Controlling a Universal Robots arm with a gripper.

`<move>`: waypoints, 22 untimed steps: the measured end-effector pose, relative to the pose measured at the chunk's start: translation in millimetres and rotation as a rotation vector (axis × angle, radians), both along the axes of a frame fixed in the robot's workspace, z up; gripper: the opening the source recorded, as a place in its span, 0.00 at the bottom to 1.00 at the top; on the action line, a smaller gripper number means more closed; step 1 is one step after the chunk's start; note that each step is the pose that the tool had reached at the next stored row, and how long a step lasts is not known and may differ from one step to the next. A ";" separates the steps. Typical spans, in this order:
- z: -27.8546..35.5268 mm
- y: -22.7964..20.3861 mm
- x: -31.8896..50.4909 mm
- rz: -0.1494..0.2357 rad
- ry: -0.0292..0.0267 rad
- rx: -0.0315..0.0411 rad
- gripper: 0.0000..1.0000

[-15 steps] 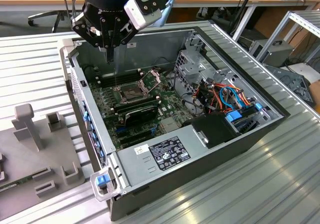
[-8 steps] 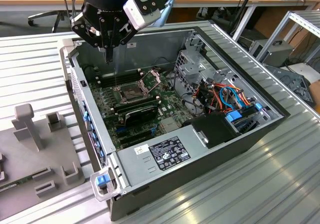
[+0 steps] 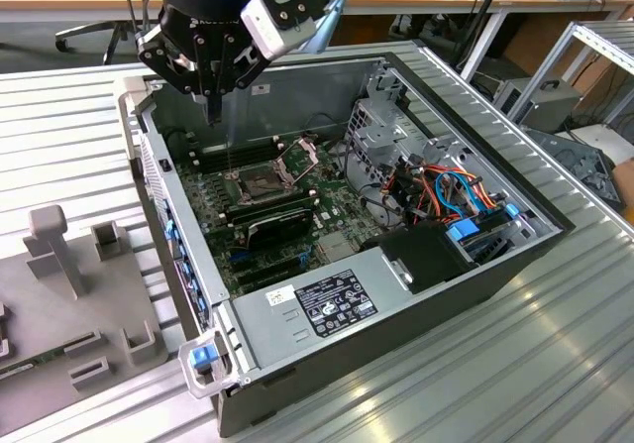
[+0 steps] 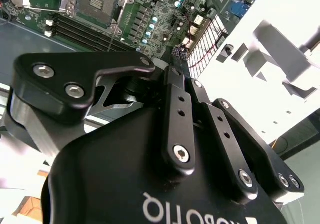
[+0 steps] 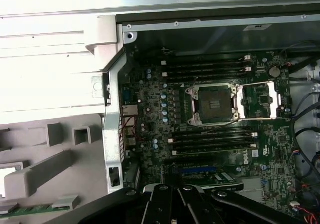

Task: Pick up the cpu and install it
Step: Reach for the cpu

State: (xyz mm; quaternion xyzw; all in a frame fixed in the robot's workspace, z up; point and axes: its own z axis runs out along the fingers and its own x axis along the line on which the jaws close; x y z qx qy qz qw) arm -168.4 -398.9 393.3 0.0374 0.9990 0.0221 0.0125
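My gripper (image 3: 214, 114) hangs over the far left corner of the open computer case (image 3: 466, 294), above the green motherboard (image 3: 213, 220). Its fingers (image 5: 176, 190) are pressed together with nothing visible between them. The dark square socket (image 5: 212, 103) lies bare, with its hinged metal frame (image 5: 257, 101) swung open beside it; both wrist views show the socket (image 4: 97, 1). I cannot tell where the cpu is. A pale square patch sits in a recess of the grey fixture; I cannot tell what it is.
The grey fixture (image 3: 69, 304), with upright blocks and a green memory stick (image 3: 20, 369), lies at the exterior view's left of the case. Memory slots (image 5: 210, 139) flank the socket. Cables and a drive cage (image 3: 446, 190) fill the case's other side. Everything rests on a ribbed metal table (image 3: 475, 384).
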 end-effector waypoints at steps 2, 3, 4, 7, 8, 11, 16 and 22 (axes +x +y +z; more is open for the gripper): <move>0.0 0.0 -0.7 0.000 0.0000 0.0000 0.11; 0.0 0.0 -1.0 0.000 0.0001 0.0000 0.11; 0.0 0.0 -1.4 0.000 0.0000 0.0000 0.11; 0.0 0.0 -2.4 0.000 0.0001 0.0000 0.11; 0.0 0.0 -2.8 0.000 0.0000 0.0000 0.11; 0.0 0.0 -3.9 0.000 0.0001 0.0000 0.11; 0.0 0.0 -6.4 0.000 0.0001 0.0000 0.11; 0.0 0.0 -10.2 0.000 0.0000 0.0000 0.11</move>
